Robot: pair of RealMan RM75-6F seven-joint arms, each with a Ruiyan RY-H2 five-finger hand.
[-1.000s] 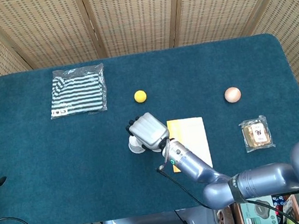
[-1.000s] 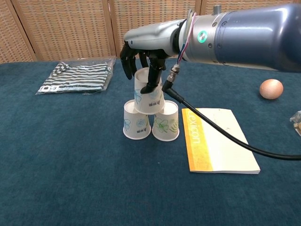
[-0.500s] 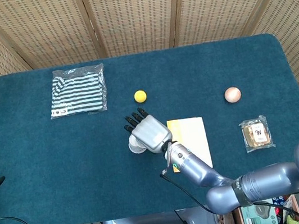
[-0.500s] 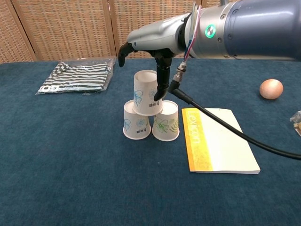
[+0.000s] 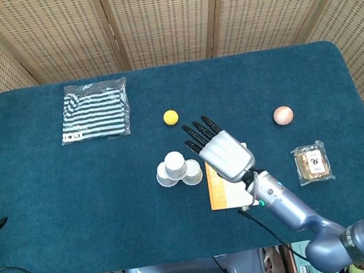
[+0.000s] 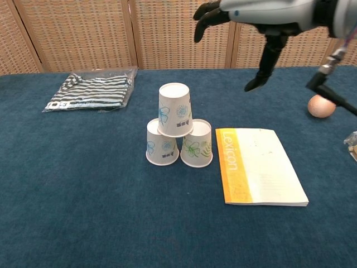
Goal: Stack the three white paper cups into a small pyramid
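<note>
Three white paper cups with flower prints stand upside down as a small pyramid on the blue table. The top cup (image 6: 174, 109) (image 5: 175, 164) rests across the lower left cup (image 6: 161, 143) (image 5: 164, 179) and the lower right cup (image 6: 197, 144) (image 5: 193, 173). My right hand (image 6: 262, 14) (image 5: 220, 148) hangs open with its fingers spread, raised well above the table and to the right of the cups, touching none of them. My left hand shows only at the far left edge of the head view.
A yellow-and-white book (image 6: 256, 164) (image 5: 222, 191) lies just right of the cups, under my right arm. Further off are a striped cloth in a bag (image 6: 92, 89) (image 5: 95, 111), a yellow ball (image 5: 170, 117), a brown egg-like ball (image 6: 322, 105) (image 5: 283, 115) and a wrapped snack (image 5: 311, 163).
My right hand let go of the top cup, opened, and rose away to the right. The top cup stays on the two lower cups.
</note>
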